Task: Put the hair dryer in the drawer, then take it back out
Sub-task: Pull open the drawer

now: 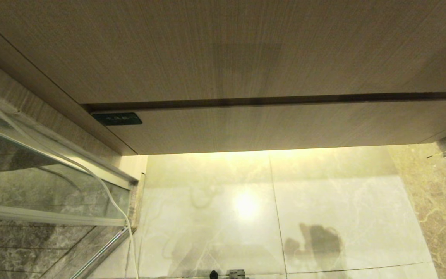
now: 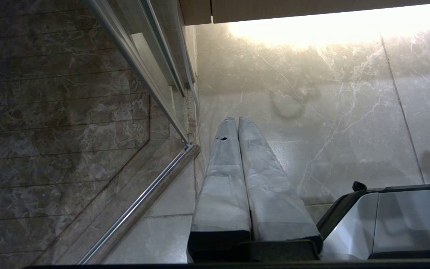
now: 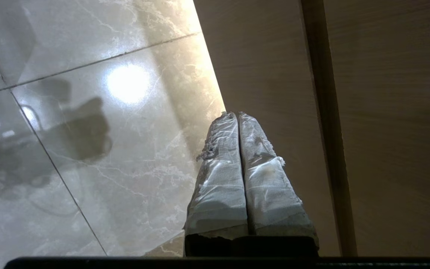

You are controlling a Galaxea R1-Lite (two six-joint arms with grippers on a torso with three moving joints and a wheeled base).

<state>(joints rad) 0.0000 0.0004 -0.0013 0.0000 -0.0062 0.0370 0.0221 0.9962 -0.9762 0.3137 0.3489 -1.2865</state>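
The drawer sits closed under the counter, no hair dryer in view, and the right gripper, jaws pressed together and empty, hovers near its front, so opening the drawer likely comes next.

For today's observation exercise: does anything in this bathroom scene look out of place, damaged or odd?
Slightly. The padding on the right gripper is frayed, and that on the left gripper has a small dark hole. A long thin white cable trails loose by the glass door. The drawer is shut flush.
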